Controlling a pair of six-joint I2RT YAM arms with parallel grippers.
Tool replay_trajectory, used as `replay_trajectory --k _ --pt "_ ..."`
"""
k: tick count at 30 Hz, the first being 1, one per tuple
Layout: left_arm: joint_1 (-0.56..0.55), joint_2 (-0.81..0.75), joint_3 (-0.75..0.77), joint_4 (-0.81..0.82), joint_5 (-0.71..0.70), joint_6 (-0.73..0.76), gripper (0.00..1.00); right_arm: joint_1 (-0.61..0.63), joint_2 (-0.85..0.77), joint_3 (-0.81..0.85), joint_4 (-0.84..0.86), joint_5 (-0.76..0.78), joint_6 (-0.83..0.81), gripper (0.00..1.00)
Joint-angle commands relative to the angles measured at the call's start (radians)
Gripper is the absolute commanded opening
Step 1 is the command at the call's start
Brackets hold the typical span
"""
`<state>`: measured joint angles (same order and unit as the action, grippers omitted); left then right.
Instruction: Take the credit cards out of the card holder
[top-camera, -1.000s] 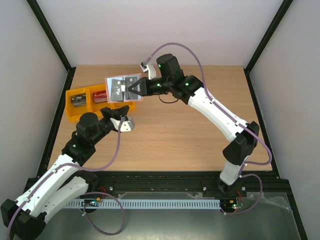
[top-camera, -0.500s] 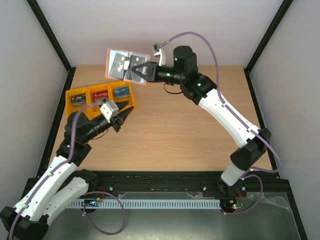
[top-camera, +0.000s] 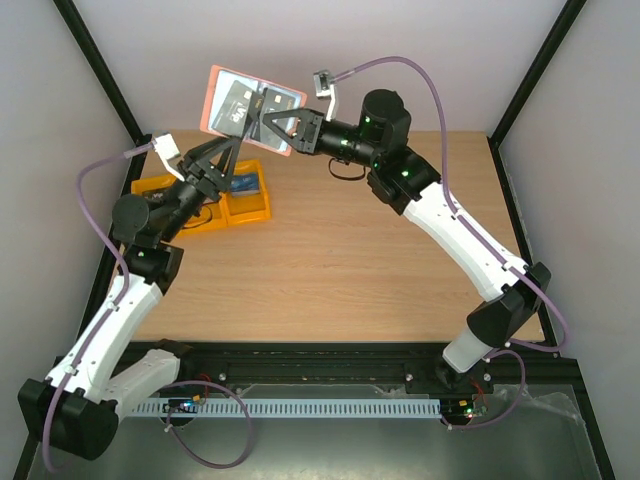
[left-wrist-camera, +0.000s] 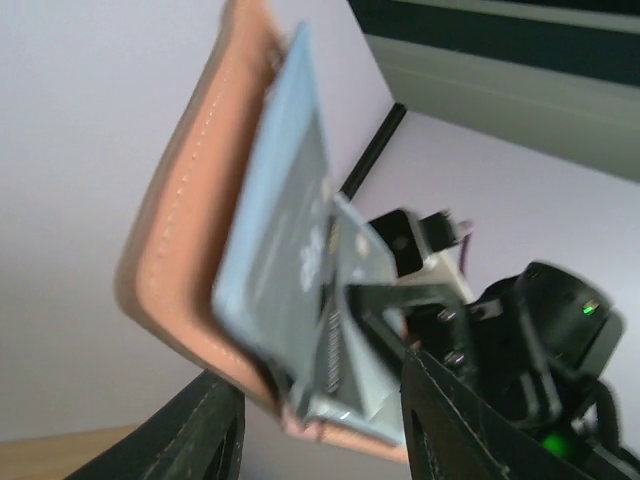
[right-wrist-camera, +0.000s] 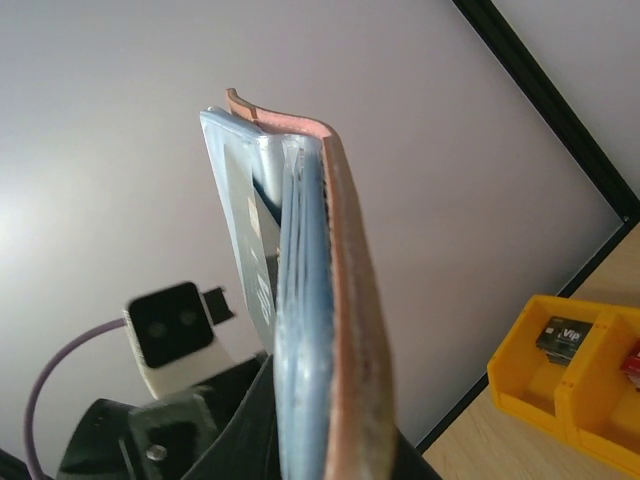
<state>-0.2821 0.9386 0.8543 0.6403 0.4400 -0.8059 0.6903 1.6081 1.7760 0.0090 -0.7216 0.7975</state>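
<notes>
Card holder (top-camera: 252, 108) hangs higher, clamped in the right gripper (top-camera: 265, 122). Left gripper (top-camera: 226, 152) has swung up just below, partly open, empty, ready to draw a card (top-camera: 232, 100)

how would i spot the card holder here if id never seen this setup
Start at the far left corner of the wooden table, by the yellow tray. Up in the air there, clamped in the right gripper, is the card holder. It is the only flat rectangle off the table, with a pinkish-brown rim and a pale blue-grey face.

Wooden table (top-camera: 350, 260); yellow tray (top-camera: 256, 212) far-left, cards (right-wrist-camera: 562, 333) inside, count unclear.
</notes>
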Motion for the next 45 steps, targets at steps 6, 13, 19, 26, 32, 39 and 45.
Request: replay_trajectory --k 6,13,19,26,32,39,45 --pt "-0.058 0.043 0.048 0.062 -0.038 -0.076 0.29 0.006 -0.040 -0.024 0.080 -0.003 0.022 0.02" --pt "-0.054 0.036 0.041 0.026 -0.049 -0.074 0.25 0.006 -0.041 -0.025 0.080 -0.011 0.021 0.02" --pt "-0.054 0.022 0.014 -0.052 -0.108 -0.074 0.37 0.006 -0.033 -0.019 0.077 -0.006 0.038 0.02" --pt "-0.055 0.035 0.004 -0.024 -0.095 -0.068 0.32 0.012 -0.029 -0.023 0.063 -0.008 0.037 0.02" --pt "-0.062 0.024 -0.013 -0.010 -0.054 -0.079 0.35 0.012 -0.020 -0.011 0.065 -0.012 0.028 0.01" --pt "-0.066 0.024 -0.012 -0.008 -0.047 -0.069 0.31 0.012 -0.010 -0.002 0.061 -0.017 0.025 0.02" --pt "-0.062 0.025 -0.012 -0.011 -0.060 -0.084 0.12 0.011 -0.013 -0.002 0.045 -0.013 0.013 0.02"
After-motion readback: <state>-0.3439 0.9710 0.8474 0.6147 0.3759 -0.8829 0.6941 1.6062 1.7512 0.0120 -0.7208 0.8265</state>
